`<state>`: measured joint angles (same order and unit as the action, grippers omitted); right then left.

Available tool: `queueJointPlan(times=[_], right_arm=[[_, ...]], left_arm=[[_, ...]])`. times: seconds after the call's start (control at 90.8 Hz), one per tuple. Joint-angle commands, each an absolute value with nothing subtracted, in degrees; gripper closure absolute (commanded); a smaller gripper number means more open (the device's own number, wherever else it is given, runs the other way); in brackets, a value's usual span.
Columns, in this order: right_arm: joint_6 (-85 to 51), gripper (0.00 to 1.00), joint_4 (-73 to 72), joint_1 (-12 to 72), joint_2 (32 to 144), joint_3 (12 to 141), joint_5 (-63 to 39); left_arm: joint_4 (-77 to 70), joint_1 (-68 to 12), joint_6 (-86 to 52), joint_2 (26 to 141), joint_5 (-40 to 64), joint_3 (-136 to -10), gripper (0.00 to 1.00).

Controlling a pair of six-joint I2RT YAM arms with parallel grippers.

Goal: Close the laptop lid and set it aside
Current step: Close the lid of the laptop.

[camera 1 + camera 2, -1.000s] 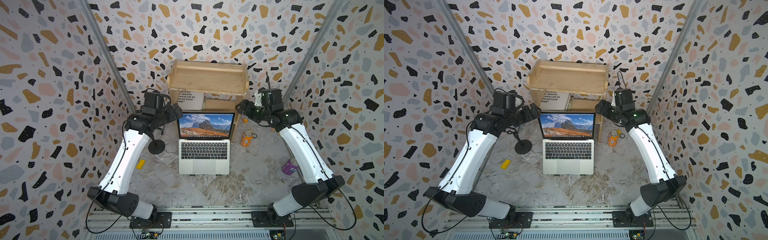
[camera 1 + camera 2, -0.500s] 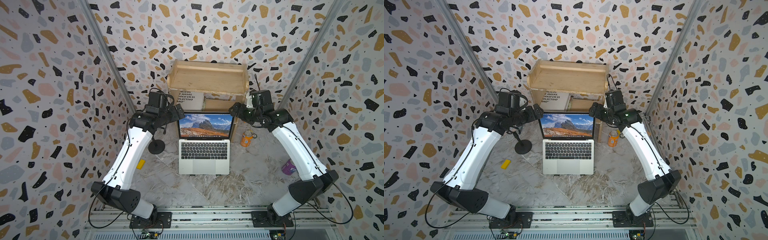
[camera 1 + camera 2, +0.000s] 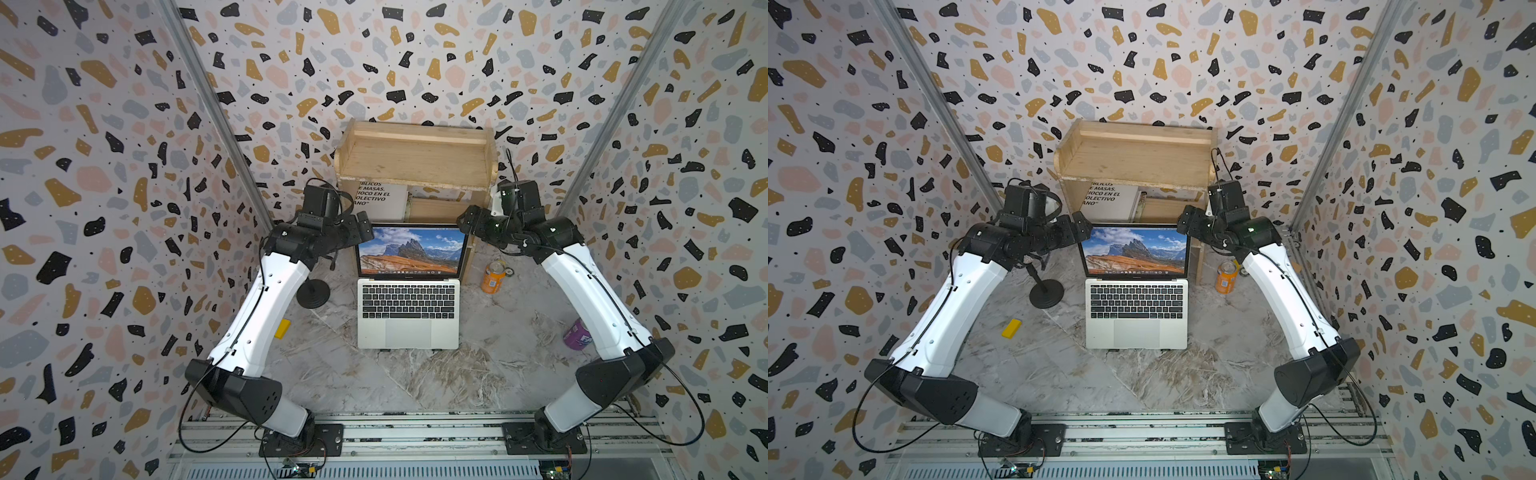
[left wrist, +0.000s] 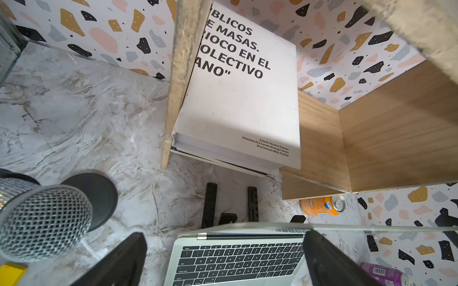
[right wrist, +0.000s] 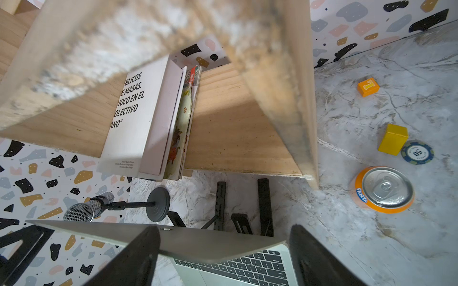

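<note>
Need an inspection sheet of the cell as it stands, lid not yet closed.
Surface: marbled table, no spill seen.
Job's things: laptop centred; lid open, upright, screen lit.
Clutter: microphone stand, yellow block, orange can, purple can, poker chip; wooden shelf with book behind the laptop.
Grippers: left gripper and right gripper open, one at each top corner of the lid; contact unclear.
Cables: black loops by both arm bases, off the table.
Surroundings: speckled walls on three sides.

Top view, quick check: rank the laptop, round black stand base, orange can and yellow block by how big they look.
1. laptop
2. round black stand base
3. orange can, only slightly smaller than the base
4. yellow block
</note>
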<state>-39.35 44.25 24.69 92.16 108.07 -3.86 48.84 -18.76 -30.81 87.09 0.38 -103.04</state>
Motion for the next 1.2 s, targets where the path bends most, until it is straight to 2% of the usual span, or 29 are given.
queueJointPlan(times=[0.0, 0.231, 0.507, 1.189], right_arm=[[-38.2, 0.14, 45.18, 25.13, 91.64, 109.41, -3.16], [-37.93, 0.14, 44.5, 25.16, 90.6, 107.28, -3.08], [-38.14, 0.15, 43.47, 25.24, 89.79, 105.68, -3.76], [-38.39, 0.15, 41.73, 25.75, 87.98, 101.96, -4.56]], left_arm=[[47.17, -18.91, -30.23, 85.5, 0.74, -102.33, 0.0], [44.64, -18.98, -32.55, 82.99, 0.03, -103.85, 0.0], [47.39, -18.97, -31.33, 88.01, -3.35, -109.2, 0.0], [46.85, -18.98, -31.9, 91.56, -5.52, -107.6, 0.0]])
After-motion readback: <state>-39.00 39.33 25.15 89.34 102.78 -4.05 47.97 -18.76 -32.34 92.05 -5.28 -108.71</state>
